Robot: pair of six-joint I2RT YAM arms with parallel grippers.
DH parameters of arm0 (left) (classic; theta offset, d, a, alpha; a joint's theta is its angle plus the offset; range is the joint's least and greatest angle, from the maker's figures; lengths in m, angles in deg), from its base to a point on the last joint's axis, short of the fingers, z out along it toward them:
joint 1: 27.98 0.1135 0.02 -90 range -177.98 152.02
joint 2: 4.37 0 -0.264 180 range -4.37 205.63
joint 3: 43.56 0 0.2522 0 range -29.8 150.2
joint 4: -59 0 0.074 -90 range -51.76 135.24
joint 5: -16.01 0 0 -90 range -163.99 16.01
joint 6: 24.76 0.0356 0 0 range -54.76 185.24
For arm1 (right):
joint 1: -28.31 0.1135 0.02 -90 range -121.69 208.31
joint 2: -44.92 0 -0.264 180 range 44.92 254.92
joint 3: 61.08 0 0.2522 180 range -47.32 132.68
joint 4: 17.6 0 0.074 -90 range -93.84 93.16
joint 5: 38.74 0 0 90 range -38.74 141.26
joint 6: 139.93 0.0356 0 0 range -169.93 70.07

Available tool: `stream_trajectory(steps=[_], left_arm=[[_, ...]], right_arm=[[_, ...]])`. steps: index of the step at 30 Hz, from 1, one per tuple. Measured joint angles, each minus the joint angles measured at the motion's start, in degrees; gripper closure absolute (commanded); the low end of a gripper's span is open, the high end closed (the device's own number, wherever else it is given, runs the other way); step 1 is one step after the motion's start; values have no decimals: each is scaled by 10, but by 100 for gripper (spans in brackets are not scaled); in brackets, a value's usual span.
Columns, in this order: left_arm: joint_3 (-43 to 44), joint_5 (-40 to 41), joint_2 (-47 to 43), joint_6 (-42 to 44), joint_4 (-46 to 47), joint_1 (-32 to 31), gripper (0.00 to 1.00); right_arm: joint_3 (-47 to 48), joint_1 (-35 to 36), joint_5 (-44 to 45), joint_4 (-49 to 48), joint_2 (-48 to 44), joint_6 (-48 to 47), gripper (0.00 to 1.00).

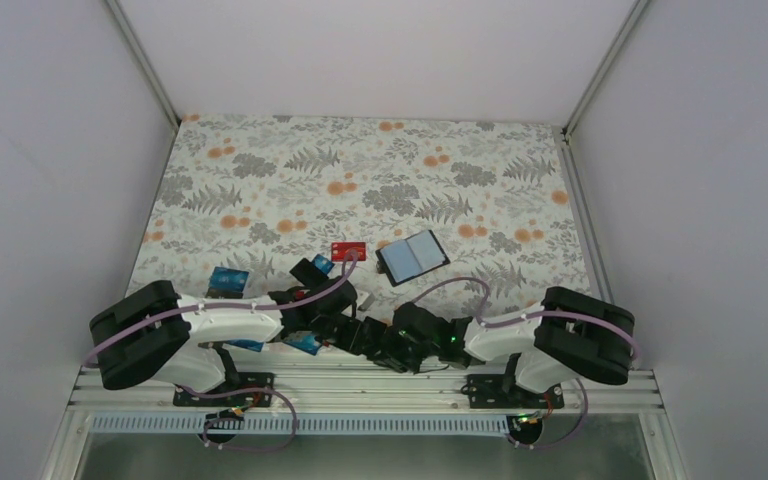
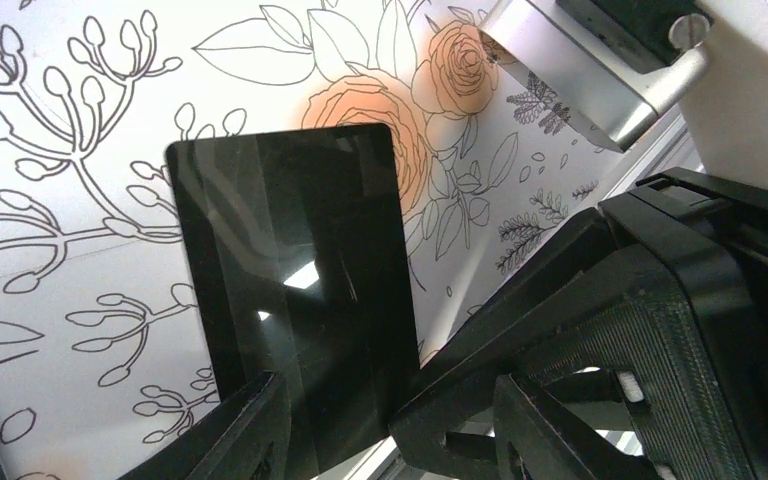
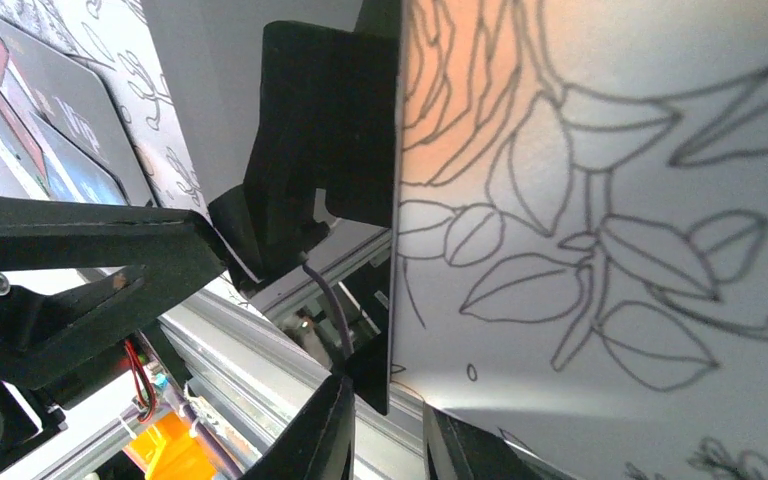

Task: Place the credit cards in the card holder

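One black card (image 2: 295, 290) is pinched by the right tool (image 3: 390, 430), left tool (image 2: 385, 420) crowding it, hold unclear; card holder (image 1: 413, 257) open beyond.

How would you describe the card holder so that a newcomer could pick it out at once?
On the floral tablecloth, look near the middle of the near half. Just right of a flat red card lies the card holder. It alone is spread open like a small book, dark-rimmed and grey-blue inside, and larger than that card.

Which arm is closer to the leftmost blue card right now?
Left. The blue card lies just beyond the left arm; the right arm is across on the other side.
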Motion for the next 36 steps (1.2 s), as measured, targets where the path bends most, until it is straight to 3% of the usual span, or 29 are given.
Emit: stream_trajectory(steps=[11,27,36], left_arm=[[-3,-1,1,-1,2,0,49],[-2,17,-33,-5,-11,-3,49],[32,104,-123,-4,-86,-8,48]], right_arm=[[11,-3,-4,1,6,-15,96],[27,-12,17,14,-14,-38,96],[53,-26,31,21,-54,-114,96]])
